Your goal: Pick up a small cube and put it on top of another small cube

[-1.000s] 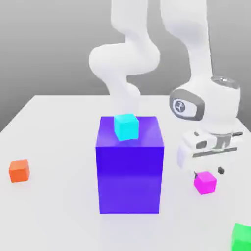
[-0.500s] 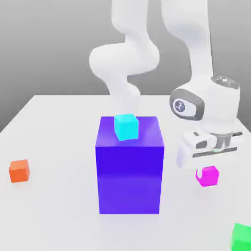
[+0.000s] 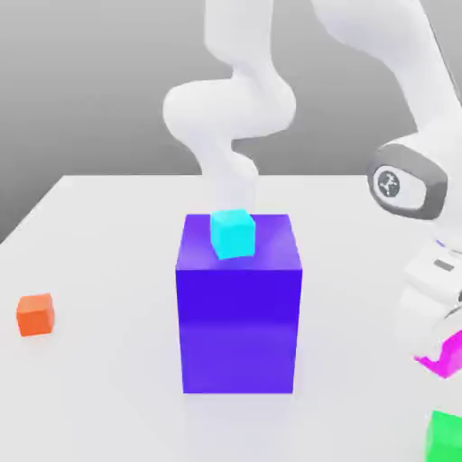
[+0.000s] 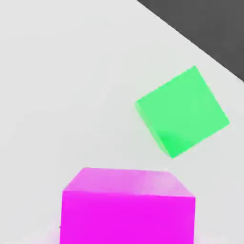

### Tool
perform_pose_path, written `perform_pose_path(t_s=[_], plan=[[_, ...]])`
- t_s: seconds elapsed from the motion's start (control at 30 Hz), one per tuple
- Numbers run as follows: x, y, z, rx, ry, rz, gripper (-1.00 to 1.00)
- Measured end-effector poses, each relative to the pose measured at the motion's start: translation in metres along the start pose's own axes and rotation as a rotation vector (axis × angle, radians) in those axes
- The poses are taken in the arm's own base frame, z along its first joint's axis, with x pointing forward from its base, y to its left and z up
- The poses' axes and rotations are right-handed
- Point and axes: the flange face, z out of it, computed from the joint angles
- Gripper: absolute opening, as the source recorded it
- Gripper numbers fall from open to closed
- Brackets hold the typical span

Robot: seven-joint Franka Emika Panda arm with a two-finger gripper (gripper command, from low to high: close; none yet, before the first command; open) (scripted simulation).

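**Magenta cube held in the claw above the counter**

Magenta cube (image 3: 442, 357) sits clamped in the claw (image 3: 444, 347) at the exterior view's right edge, at about four o'clock from the big blue-violet block (image 3: 238, 307). The cube is partly cut off by the picture's edge, and it hangs clear of the white counter (image 3: 99, 388), lifted off the surface. The claw's jaws are closed narrowly on the cube's sides, and the white hand of the arm (image 3: 424, 189) stands directly above it.

The small green cube (image 3: 446, 435) rests on the counter at six o'clock from the held cube, close beneath it and apart from it, in the lower right corner of the exterior view. In the hand view the magenta cube (image 4: 127, 206) fills the near foreground, and the green cube (image 4: 182, 112) lies beyond it on the pale counter, turned so that one corner points toward the counter's dark far edge. The two cubes do not touch.

The blue-violet block stands upright in the middle of the counter, with a small cyan cube (image 3: 233, 233) sitting on its top face nearer the front edge. A small orange cube (image 3: 36, 315) rests alone on the counter at nine o'clock from the block, well apart from it. The arm's white links rise behind the block and arch over toward the exterior view's right.
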Motion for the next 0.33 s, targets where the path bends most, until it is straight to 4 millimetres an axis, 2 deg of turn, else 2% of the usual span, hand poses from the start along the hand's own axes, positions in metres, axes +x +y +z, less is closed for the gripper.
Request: perform_pose_path(t_s=[0.07,0.1,0.2,0.23,0.33], plan=[[0.024,0.0,-0.007,0.001,0.0,-0.064,-1.0],[0.031,0.001,-0.001,0.002,-0.001,-0.08,-1.0],[0.037,0.001,0.039,0.002,0.0,-0.094,-1.0],[0.037,0.001,0.049,0.002,0.0,-0.095,1.0],[0.037,0.001,0.049,0.002,0.0,-0.095,1.0]])
